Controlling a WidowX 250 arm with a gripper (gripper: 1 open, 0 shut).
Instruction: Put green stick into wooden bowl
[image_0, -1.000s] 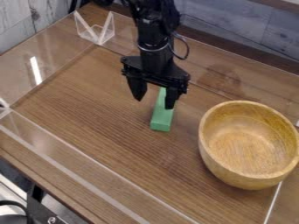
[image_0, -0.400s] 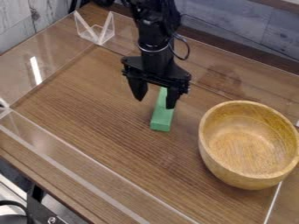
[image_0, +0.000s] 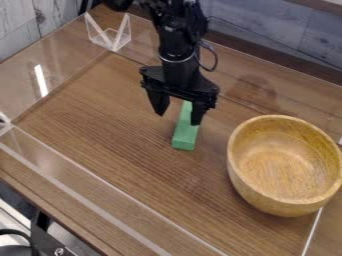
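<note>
The green stick (image_0: 185, 131) lies flat on the wooden table, pointing roughly toward the camera. Directly over its far end hovers my black gripper (image_0: 181, 108), open, one finger on each side of the stick and nothing held between them. Whether the fingertips touch the table I cannot tell. The wooden bowl (image_0: 286, 165) stands empty to the right, close to the table's front right corner, a short way from the stick.
A clear plastic wall (image_0: 54, 150) borders the table on the left and front. A small clear stand (image_0: 107, 35) sits at the back left. A grey plank wall runs behind.
The gripper has shifted very slightly right and down; the stick and bowl have not moved.
</note>
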